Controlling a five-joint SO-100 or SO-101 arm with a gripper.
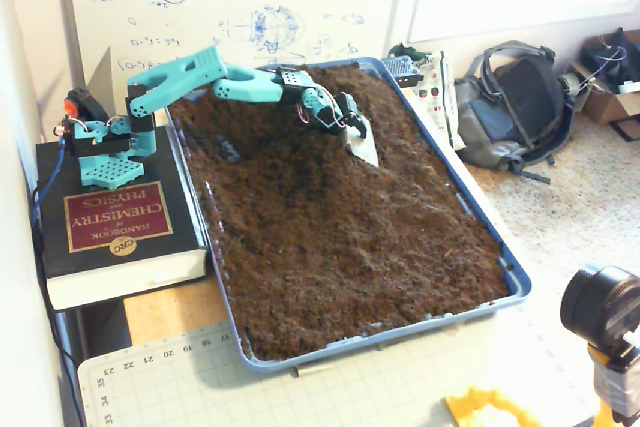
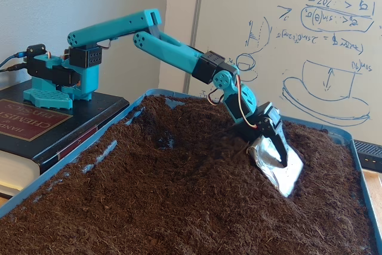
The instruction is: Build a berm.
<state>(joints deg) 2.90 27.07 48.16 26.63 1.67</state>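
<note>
Soil everywhere, spread unevenly over a single blue tray (image 1: 480, 237), with a hollow dug out toward the far end on the arm's side and flatter soil by the near rim. One teal arm (image 2: 173, 52) folded down over it, fingers (image 2: 276, 141) pinching a single silvery blade (image 2: 280, 168) whose lower edge digs into the soil to the right of the hollow (image 1: 300, 187) as the higher fixed view shows it; same blade (image 1: 366, 147) visible there, close to the tray's right wall. Cannot tell how deep the blade sits. Base of the arm (image 1: 105, 142) mounted on one thick chemistry handbook (image 1: 115, 222), just beside the tray's left wall. Off the tabletop to the right, one grey backpack (image 1: 510, 107) on the floor, well apart from the soil. One whitish cutting mat (image 1: 200, 382) under the tray's near corner. Nothing but loose soil between blade and hollow.
</note>
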